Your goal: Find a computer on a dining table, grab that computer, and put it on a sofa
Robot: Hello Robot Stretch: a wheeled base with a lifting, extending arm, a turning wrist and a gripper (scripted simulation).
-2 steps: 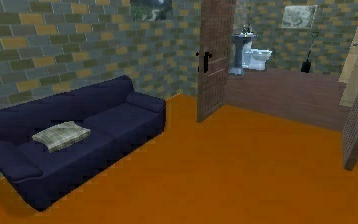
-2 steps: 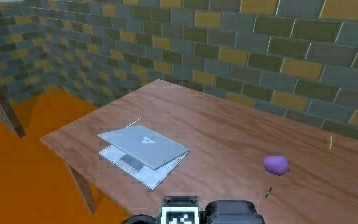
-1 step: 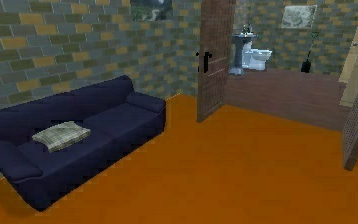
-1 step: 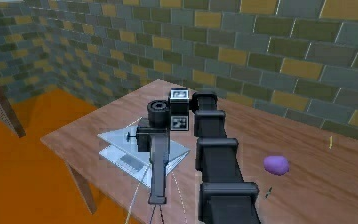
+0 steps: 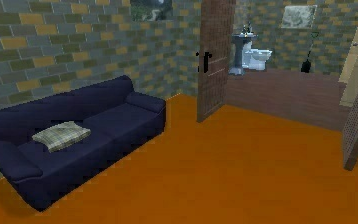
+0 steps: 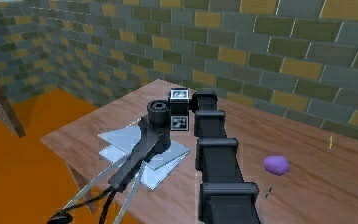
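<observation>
Where the arm side view looks across a wooden table (image 6: 307, 190), the arm (image 6: 222, 165) runs up from the bottom edge as a dark bar, with two white marked squares (image 6: 177, 100) at its far end. From there the gripper (image 6: 87, 210) slants down toward the view's lower left, its thin fingers (image 6: 72, 205) reaching past the table's near edge, where orange floor (image 6: 27, 130) shows. A pale slab (image 6: 117, 140), flat and angular, lies on the table under and behind the gripper's body. It may be the computer, but its shape does not settle that. I cannot tell how the fingers stand or whether the gripper holds anything. Whether it touches the slab cannot be told either. A small purple blob (image 6: 276, 163) sits on the table on the other side of the arm, well apart from the slab. A brick wall (image 6: 287, 60) rises behind the table.

In the forward view a dark blue sofa (image 5: 107, 115) stands against a brick wall at the left, with a grey folded thing (image 5: 60, 135) on its seat. Past it a brown door (image 5: 215, 55) stands ajar, and a white toilet (image 5: 253, 55) shows in the room beyond.
</observation>
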